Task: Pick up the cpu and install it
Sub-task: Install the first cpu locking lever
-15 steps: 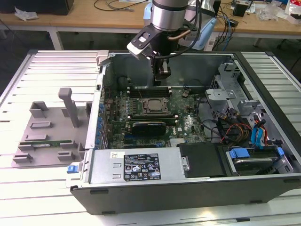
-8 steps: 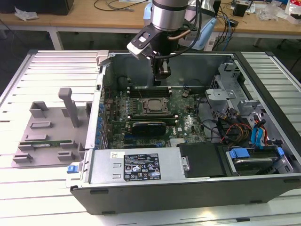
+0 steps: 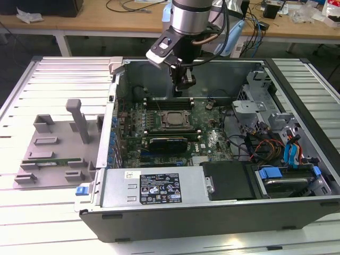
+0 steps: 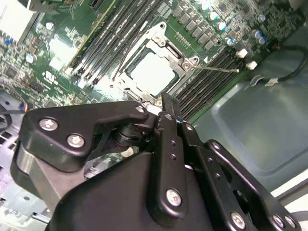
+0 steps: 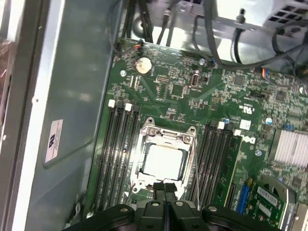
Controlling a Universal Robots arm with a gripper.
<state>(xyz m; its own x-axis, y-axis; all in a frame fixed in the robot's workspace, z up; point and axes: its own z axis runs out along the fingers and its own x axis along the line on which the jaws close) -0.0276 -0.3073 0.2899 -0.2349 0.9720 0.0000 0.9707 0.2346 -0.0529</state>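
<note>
The cpu [image 5: 163, 161], a flat square chip with a dull silver top, lies in the motherboard socket inside the open computer case [image 3: 114, 85]. The silver metal socket frame [image 5: 166, 131] surrounds it. In the second wrist view the cpu [image 4: 151, 72] lies just beyond the fingertips. In the exterior view the cpu [image 3: 172, 119] sits at the middle of the board. My gripper [image 3: 183, 89] hangs above the board just behind the socket, apart from the chip. In both wrist views the gripper [image 5: 166, 188] [image 4: 169, 113] is shut, its fingers pressed together with nothing between them.
Memory slots [image 5: 118, 149] flank the socket, and a thin wire lever [image 4: 216, 70] juts out beside it. A grey fixture [image 3: 53, 141] holding a green memory stick [image 3: 45, 158] lies at the exterior view's left. The power supply [image 3: 154, 188] lies in front, and drive bays with cables [image 3: 276, 143] at the right.
</note>
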